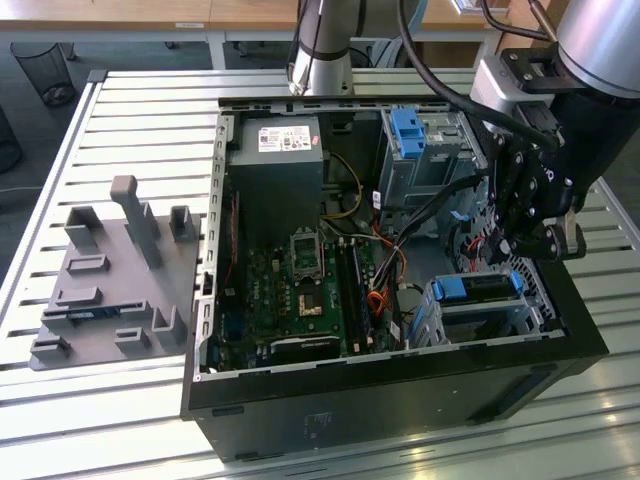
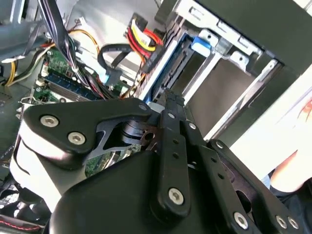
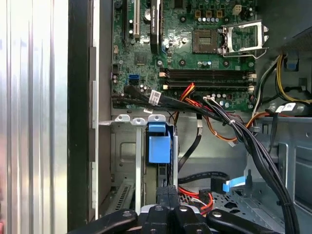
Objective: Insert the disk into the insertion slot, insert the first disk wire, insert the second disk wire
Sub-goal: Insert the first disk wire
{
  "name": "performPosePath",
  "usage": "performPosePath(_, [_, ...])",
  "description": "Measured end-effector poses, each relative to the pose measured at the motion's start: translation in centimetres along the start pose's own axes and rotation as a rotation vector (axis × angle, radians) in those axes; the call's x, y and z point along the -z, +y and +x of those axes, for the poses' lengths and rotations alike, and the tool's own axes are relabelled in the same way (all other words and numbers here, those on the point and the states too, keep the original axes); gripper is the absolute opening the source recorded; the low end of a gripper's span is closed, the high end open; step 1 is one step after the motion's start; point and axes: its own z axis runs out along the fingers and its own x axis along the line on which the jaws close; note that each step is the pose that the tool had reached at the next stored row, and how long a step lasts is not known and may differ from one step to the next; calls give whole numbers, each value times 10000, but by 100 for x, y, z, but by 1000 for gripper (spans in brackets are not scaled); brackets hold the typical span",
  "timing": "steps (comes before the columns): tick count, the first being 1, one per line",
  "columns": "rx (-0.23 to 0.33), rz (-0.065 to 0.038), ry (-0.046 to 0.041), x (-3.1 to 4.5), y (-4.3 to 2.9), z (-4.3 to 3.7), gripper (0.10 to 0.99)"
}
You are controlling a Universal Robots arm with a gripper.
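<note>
Inside an open computer case on a slatted metal table, the disk sits in the insertion slot, and its bright blue carrier shows at the cage mouth in the first wrist view. That step looks done. The gripper hangs just above the low cage, between it and the taller cage with the blue tab. Its fingertips are drawn together in both wrist views, and nothing is seen between them.

The two wire steps appear to be outstanding. A black cable with a blue end lies loose on the case floor beside the cage, and red cables trail near it. Where the disk's own connectors are, and whether anything is plugged into them, cannot be told, since the gripper's body covers that end.

Beside the cages lie the motherboard and, further back, the grey power supply. A grey fixture plate with upright blocks rests on the table at the exterior view's left. Beyond the table stand wooden desks and a wire wastebasket on a dark floor.
</note>
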Motion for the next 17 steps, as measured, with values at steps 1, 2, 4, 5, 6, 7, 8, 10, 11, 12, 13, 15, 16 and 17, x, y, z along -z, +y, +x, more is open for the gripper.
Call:
performPosePath(1, [-1,0,-2,1,-15,-8,106])
performPosePath(2, [-8,0,-5,0,-26,-16,106])
performPosePath(4, [-96,0,-3,0,-38,-28,106])
performPosePath(5, [-181,0,-4,-1,-38,-31,106])
performPosePath(6, [-264,0,-4,-1,-39,-34,106])
performPosePath(7, [-341,0,-4,-2,-41,-37,106])
performPosePath(8, [-410,0,-3,-2,-41,-41,106])
performPosePath(10, [-530,0,-2,-2,-44,-50,106])
performPosePath(11, [-565,0,-2,-3,-46,-59,106])
performPosePath(12, [-585,0,-2,-3,-51,-72,106])
performPosePath(13, [-590,1,-2,-3,-63,-86,106])
performPosePath(15, [-592,-7,-1,-5,-95,-118,114])
performPosePath(16, [-593,-11,-1,-6,-113,-133,114])
performPosePath(17, [-595,-17,-2,-8,-133,-146,165])
